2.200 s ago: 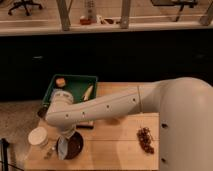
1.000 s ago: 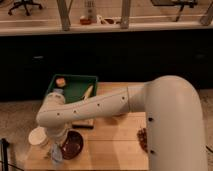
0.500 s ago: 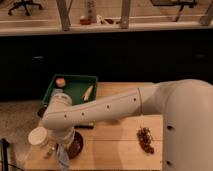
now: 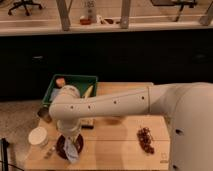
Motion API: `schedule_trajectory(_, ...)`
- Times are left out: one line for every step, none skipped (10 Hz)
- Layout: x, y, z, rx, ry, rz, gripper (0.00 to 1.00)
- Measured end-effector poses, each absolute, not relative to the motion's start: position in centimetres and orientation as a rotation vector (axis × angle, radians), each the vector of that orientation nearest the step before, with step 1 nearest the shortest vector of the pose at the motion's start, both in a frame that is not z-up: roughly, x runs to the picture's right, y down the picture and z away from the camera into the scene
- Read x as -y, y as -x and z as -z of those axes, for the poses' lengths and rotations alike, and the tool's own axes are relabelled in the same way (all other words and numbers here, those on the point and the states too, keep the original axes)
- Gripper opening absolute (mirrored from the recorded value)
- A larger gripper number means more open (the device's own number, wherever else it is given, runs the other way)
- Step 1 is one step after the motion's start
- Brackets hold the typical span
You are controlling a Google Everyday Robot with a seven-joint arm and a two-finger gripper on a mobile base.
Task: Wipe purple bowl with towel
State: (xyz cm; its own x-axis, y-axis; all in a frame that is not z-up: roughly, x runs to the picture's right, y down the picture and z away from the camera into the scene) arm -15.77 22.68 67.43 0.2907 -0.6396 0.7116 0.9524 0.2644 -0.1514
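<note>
The purple bowl [image 4: 63, 149] sits near the front left of the wooden table [image 4: 120, 140]. A pale bluish towel [image 4: 72, 148] hangs down into the bowl from my gripper [image 4: 70, 139], which points straight down over the bowl's middle. My white arm [image 4: 115, 102] reaches in from the right and hides the gripper's upper part. The towel covers part of the bowl's inside.
A green bin [image 4: 75, 86] with a banana and an orange item stands at the back left. A white cup [image 4: 39, 136] is left of the bowl. A dark cluster like grapes [image 4: 145, 140] lies front right. A small dark flat thing [image 4: 87, 123] lies behind the bowl.
My arm has swung slightly over the bowl, and the towel has shifted with it inside the bowl. The bowl has stayed in place.
</note>
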Motion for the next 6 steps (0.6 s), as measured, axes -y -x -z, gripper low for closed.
schedule_trajectory(-22.2,15.9,-67.9,0.593,0.641,1.191,0.00)
schedule_trajectory(-21.8,16.1,-68.5,0.602,0.646,1.216,0.00)
schedule_trajectory(-21.6,16.9,-69.3,0.625,0.656,1.261,0.00)
schedule_trajectory(-21.7,18.0,-69.8,0.647,0.658,1.294,0.00)
schedule_trajectory(-21.9,19.2,-70.3,0.671,0.665,1.329,0.00)
schedule_trajectory(-22.6,20.6,-70.8,0.705,0.674,1.371,0.00)
